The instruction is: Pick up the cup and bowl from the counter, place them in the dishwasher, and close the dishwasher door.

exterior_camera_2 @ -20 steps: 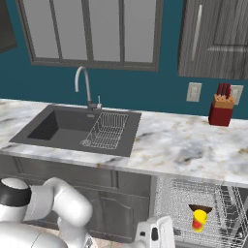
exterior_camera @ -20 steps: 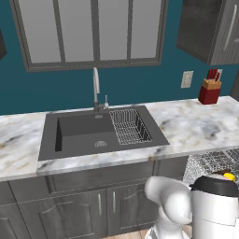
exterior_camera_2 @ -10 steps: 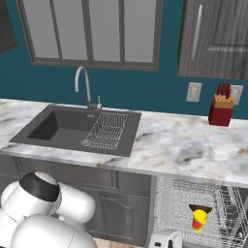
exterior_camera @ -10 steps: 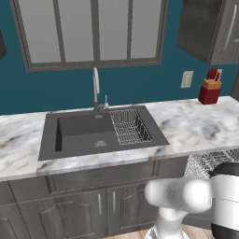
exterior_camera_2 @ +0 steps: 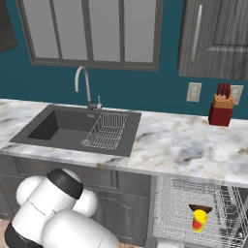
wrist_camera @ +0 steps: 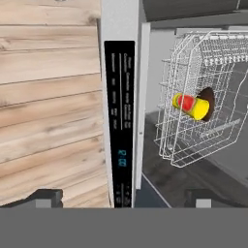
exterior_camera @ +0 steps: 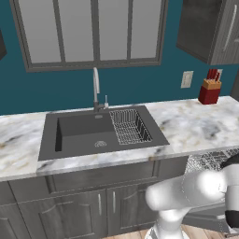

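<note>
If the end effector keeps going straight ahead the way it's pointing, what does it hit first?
Most likely the top edge of the open dishwasher door, with its dark control strip, dead ahead of the open end effector; depth is unclear.

Veined polished-looking marble counter (exterior_camera_2: 193,145), matt dark grey sink (exterior_camera: 84,133) with thin metal wire basket (exterior_camera: 130,126) at its 3 o'clock, silver wire dishwasher rack (wrist_camera: 203,101) holding glossy plastic-looking yellow-red cup (wrist_camera: 191,106) and matt brown bowl (wrist_camera: 208,104), rough pale wood plank floor (wrist_camera: 48,97), smooth glossy black control strip (wrist_camera: 120,121).
</note>
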Tool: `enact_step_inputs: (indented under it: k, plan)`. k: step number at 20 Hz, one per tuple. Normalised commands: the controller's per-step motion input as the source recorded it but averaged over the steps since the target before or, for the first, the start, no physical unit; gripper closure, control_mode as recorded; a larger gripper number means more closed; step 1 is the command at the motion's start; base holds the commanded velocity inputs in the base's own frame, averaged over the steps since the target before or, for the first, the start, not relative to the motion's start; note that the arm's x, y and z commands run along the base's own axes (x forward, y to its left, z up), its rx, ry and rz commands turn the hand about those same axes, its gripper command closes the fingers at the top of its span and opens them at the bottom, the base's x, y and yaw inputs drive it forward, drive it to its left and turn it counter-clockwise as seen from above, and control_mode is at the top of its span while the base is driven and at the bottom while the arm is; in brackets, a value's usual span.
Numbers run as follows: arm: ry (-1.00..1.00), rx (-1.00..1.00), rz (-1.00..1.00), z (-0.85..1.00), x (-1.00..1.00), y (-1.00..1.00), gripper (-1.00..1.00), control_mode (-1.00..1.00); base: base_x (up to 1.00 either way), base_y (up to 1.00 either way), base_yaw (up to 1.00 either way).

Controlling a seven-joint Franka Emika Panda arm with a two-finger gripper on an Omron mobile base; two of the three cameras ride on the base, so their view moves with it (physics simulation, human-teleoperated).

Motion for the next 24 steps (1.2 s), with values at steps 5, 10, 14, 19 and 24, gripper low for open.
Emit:
enact_step_inputs:
  k: [5, 10, 14, 19, 24]
  plan:
    - [-0.17, 0.50, 0.41, 0.00, -1.00, -0.68, -1.00, -1.00, 0.00, 0.00, 0.00]
    - [-0.17, 0.50, 0.40, 0.00, -1.00, -0.70, -1.00, -1.00, 0.00, 0.00, 0.00]
    - [-0.18, 0.51, 0.39, 0.00, -1.00, -0.69, -1.00, -1.00, 0.00, 0.00, 0.00]
    - [-0.25, 0.45, 0.41, -0.02, -1.00, -0.79, -1.00, -1.00, 0.00, 0.00, 0.00]
    - [-0.29, 0.40, 0.43, -0.04, -0.93, -0.84, -1.00, -1.00, 0.00, 0.00, 0.00]
